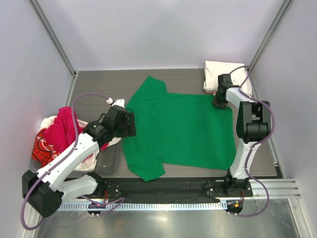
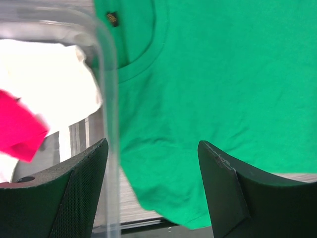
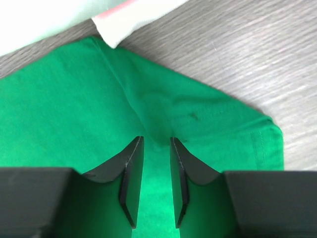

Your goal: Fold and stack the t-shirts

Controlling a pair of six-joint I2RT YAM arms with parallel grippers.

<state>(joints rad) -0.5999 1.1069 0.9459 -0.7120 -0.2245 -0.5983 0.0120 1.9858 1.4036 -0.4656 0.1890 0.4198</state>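
Note:
A bright green t-shirt (image 1: 178, 129) lies spread flat on the table, collar to the left. My left gripper (image 1: 130, 124) is open and empty, hovering over the shirt's collar side (image 2: 223, 74) beside the bin rim; its fingers (image 2: 79, 188) stand wide apart. My right gripper (image 1: 217, 101) is at the shirt's far right corner, its jaws nearly together on a raised fold of green cloth (image 3: 74, 109). The right gripper (image 3: 156, 140) sits just inside the hem corner. Magenta (image 1: 64, 129), red printed (image 1: 43, 146) and white (image 1: 49, 121) tees are piled at the left.
A clear plastic bin (image 1: 106, 158) holds the pile at the left; its rim (image 2: 106, 74) crosses the left wrist view. A folded cream-white stack (image 1: 220, 74) lies at the back right, its white and pink edge (image 3: 133, 15) close to the right gripper. Walls enclose three sides.

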